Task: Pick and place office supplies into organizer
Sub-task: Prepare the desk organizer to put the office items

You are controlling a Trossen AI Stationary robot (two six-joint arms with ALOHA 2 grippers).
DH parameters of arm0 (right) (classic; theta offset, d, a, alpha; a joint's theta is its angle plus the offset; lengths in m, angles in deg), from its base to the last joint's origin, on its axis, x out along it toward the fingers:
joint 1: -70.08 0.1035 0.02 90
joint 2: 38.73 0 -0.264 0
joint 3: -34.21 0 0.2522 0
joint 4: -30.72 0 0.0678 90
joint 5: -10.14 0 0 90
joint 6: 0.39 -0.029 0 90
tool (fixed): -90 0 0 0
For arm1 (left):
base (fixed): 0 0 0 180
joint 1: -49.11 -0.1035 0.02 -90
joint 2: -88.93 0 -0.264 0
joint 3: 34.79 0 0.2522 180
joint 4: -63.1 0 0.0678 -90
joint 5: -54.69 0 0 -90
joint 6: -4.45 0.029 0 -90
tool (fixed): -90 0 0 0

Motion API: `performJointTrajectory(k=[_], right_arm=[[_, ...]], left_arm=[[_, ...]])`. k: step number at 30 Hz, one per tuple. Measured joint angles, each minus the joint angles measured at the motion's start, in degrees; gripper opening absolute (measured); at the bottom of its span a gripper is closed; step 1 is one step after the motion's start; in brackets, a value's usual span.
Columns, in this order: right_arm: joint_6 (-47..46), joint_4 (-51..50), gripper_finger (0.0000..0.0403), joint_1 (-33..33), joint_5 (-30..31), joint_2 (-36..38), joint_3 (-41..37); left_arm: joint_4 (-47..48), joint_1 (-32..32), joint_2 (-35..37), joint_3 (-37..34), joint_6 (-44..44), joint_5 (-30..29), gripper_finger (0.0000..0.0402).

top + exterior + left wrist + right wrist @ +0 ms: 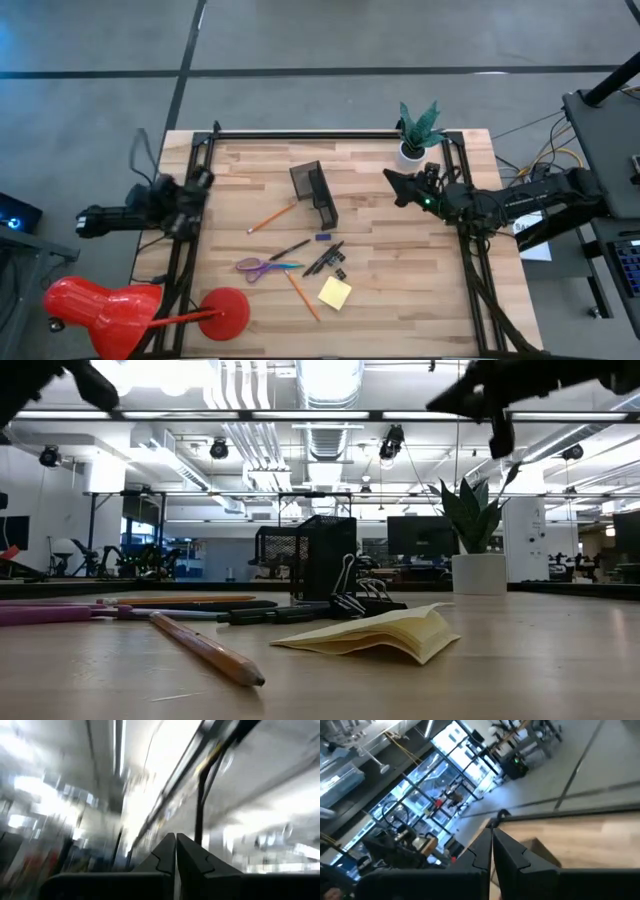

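**Table inventory: supplies loose, both arms clear of them**

- Table (420, 300): light wood top, dark frame rails along the left and right edges.
- Organizer (314, 191): dark mesh box, back half of the table near the middle, set at a slant. In the low view it stands behind the loose items (312, 555).
- Pencil (271, 217): orange, lying just left of the organizer's front end, apart from it.
- Second pencil (302, 296): orange, near the front edge, left of the pad; closest item in the low view (205, 647).
- Scissors (262, 267): purple handles, front-centre, handles toward the left edge.
- Pens (324, 259): black, a small cluster in front of the organizer; one more pen (290, 250) lies just left of them.
- Clip (340, 273): small, black, between the pens and the pad; wire handles raised in the low view (355, 590).
- Pad (334, 292): yellow, square, near the front edge, right of centre; cover lifted slightly in the low view (385, 632).
- Plant (416, 132): white pot, back edge, right of centre.
- Lamp (110, 313): red, at the front-left corner, its round base on the table.
- Left gripper (175, 851): at the left edge, over the rail, well apart from the supplies; fingers pressed together, nothing between them.
- Right gripper (393, 183): above the table just in front of the plant, pointing toward the organizer; its wrist view (491, 841) shows the fingers closed tight and empty.
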Motion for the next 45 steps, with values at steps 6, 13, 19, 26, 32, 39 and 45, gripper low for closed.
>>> performJointTrajectory(k=[6,13,19,26,32,39,45], right_arm=[[-0.2,-15.3,0.0026,-5.0,-3.6,-2.0,8.4],[1.3,-29.7,0.0107,-12.4,-20.2,-6.2,17.4],[10.1,-36.0,0.0180,-13.4,-20.7,-10.6,24.1],[8.7,-57.5,0.0235,-14.9,-8.0,-15.3,32.8],[9.5,-64.9,0.0251,-21.0,-18.0,-18.4,37.5],[9.2,-65.8,0.0251,-29.1,-29.1,-19.3,35.6],[12.2,-65.6,0.0250,-33.3,-31.7,-19.1,33.9]], left_arm=[[-20.4,0.0,0.1,0.0,-4.0,0.2,0.0000],[-12.5,0.0,-1.9,0.1,4.4,-8.8,0.0000],[-14.0,0.0,-7.8,3.4,6.0,-13.8,0.0000],[19.0,0.0,-20.6,18.0,4.9,-26.3,0.0000],[42.4,0.0,-32.4,33.8,5.1,-40.6,0.0000],[47.1,-2.4,-41.4,43.0,-1.6,-35.9,0.0000],[41.7,-3.1,-44.9,43.3,-3.0,-29.5,0.0000]])
